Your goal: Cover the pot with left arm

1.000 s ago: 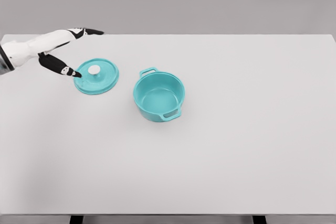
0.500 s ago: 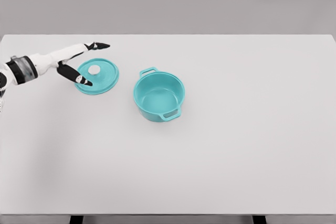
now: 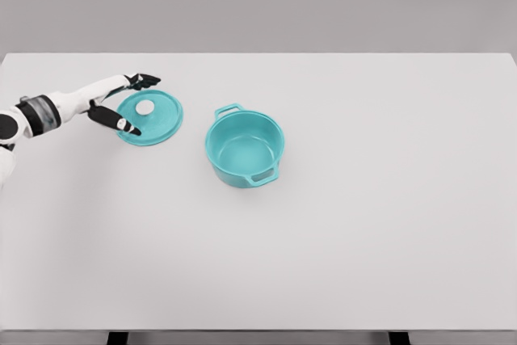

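A: Lid [image 3: 151,118], teal with a white knob [image 3: 145,107], lying flat on the white table [image 3: 363,224], off toward the left rear of the surface.

B: And the pot [image 3: 244,149]?

A: Same teal, upright and uncovered, just right of the lid with a clear strip of table between them. One loop handle [image 3: 227,109] points to the back left, the other [image 3: 265,175] to the front right. You can see straight down to its bare bottom.

B: Where's the left hand [image 3: 121,103]?

A: At the lid's left edge, its white arm reaching in from the left side of the picture. Fingers spread wide, nothing held. One dark fingertip [image 3: 148,80] sits by the lid's rear rim, and another [image 3: 128,127] lies across its front-left edge.

B: Touching the lid?

A: Can't say for sure. The lower finger overlaps the rim from this camera, but whether it presses on it or hovers above is unclear. The knob sits between the two spread fingers, uncovered by either.

B: Right arm?

A: Out of the picture.

B: So the lid is on the table, the pot is open?

A: Yes, and the lid is resting level, not tilted.
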You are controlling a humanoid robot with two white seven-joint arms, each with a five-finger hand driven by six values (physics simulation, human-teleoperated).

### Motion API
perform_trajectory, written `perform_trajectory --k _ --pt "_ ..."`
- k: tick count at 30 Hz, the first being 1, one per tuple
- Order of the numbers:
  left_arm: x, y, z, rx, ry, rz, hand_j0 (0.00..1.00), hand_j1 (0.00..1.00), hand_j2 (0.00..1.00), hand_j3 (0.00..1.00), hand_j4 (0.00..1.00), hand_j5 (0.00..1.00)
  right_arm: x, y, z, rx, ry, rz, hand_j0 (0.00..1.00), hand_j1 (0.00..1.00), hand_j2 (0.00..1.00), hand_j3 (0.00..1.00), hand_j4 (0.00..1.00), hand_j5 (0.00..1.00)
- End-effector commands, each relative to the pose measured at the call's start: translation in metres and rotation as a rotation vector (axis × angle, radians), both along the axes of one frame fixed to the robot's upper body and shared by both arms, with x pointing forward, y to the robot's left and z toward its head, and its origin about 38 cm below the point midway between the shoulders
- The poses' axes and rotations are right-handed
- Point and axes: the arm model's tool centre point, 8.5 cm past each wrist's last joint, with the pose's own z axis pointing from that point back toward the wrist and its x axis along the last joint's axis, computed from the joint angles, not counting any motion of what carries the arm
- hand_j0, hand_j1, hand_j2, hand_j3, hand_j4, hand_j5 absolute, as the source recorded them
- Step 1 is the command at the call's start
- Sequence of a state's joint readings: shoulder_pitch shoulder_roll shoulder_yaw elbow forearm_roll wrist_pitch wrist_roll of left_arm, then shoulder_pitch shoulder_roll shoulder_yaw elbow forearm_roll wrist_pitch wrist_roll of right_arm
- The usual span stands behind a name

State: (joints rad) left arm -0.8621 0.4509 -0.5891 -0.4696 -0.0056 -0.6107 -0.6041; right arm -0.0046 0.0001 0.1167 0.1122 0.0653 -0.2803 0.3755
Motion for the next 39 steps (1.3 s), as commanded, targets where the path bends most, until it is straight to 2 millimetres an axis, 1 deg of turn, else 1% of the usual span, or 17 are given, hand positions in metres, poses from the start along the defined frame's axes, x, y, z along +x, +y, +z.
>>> perform_trajectory --k 1,8,9,10,13,19,24,26,32,33,35,37,39 --pt "0.0 0.0 -0.003 -0.002 0.005 0.008 0.85 0.85 0.85 0.85 0.85 0.85 0.0 0.0 0.0 0.0 -0.001 0.001 1.0 1.0 1.0 1.0 1.0 1.0" --pt "0.003 -0.002 0.005 -0.01 -0.012 0.001 0.86 0.86 0.86 0.86 0.86 0.86 0.0 0.0 0.0 0.0 -0.001 0.001 1.0 1.0 1.0 1.0 1.0 1.0" --pt "0.004 -0.001 0.007 -0.011 -0.015 0.002 0.86 0.86 0.86 0.86 0.86 0.86 0.0 0.0 0.0 0.0 -0.001 0.001 1.0 1.0 1.0 1.0 1.0 1.0" --pt "0.008 -0.002 0.015 -0.011 -0.03 0.001 0.86 0.86 0.86 0.86 0.86 0.86 0.0 0.0 0.0 0.0 -0.001 0.001 1.0 1.0 1.0 1.0 1.0 1.0" --pt "0.009 -0.005 0.017 -0.021 -0.038 -0.007 0.86 0.86 0.86 0.86 0.86 0.86 0.0 0.0 0.0 0.0 -0.001 0.001 1.0 1.0 1.0 1.0 1.0 1.0" --pt "0.006 0.001 0.012 -0.011 -0.018 0.005 0.86 0.86 0.86 0.86 0.86 0.86 0.0 0.0 0.0 0.0 -0.001 0.001 1.0 1.0 1.0 1.0 1.0 1.0" --pt "0.007 -0.002 0.013 -0.031 -0.023 0.004 0.85 0.85 0.85 0.85 0.85 0.85 0.0 0.0 0.0 0.0 -0.001 0.001 1.0 1.0 1.0 1.0 1.0 1.0" --pt "0.006 0.001 0.012 -0.026 -0.017 0.009 0.85 0.85 0.85 0.85 0.85 0.85 0.0 0.0 0.0 0.0 -0.001 0.001 1.0 1.0 1.0 1.0 1.0 1.0" --pt "0.005 -0.003 0.007 -0.027 -0.009 0.003 0.84 0.84 0.84 0.84 0.84 0.84 0.0 0.0 0.0 0.0 -0.001 0.001 1.0 1.0 1.0 1.0 1.0 1.0" --pt "0.005 -0.003 0.007 -0.027 -0.009 0.003 0.82 0.82 0.82 0.82 0.82 0.82 0.0 0.0 0.0 0.0 -0.001 0.001 1.0 1.0 1.0 1.0 1.0 1.0" --pt "0.005 -0.004 0.007 -0.027 -0.008 0.001 0.83 0.83 0.83 0.83 0.83 0.83 0.0 0.0 0.0 0.0 -0.001 0.001 1.0 1.0 1.0 1.0 1.0 1.0" --pt "0.004 -0.007 0.004 -0.031 -0.003 -0.003 0.81 0.81 0.81 0.81 0.81 0.81 0.0 0.0 0.0 0.0 -0.001 0.001 1.0 1.0 1.0 1.0 1.0 1.0" --pt "0.003 -0.006 0.002 -0.027 0.001 -0.003 0.79 0.79 0.79 0.79 0.79 0.79 0.0 0.0 0.0 0.0 -0.001 0.001 1.0 1.0 1.0 1.0 1.0 1.0"
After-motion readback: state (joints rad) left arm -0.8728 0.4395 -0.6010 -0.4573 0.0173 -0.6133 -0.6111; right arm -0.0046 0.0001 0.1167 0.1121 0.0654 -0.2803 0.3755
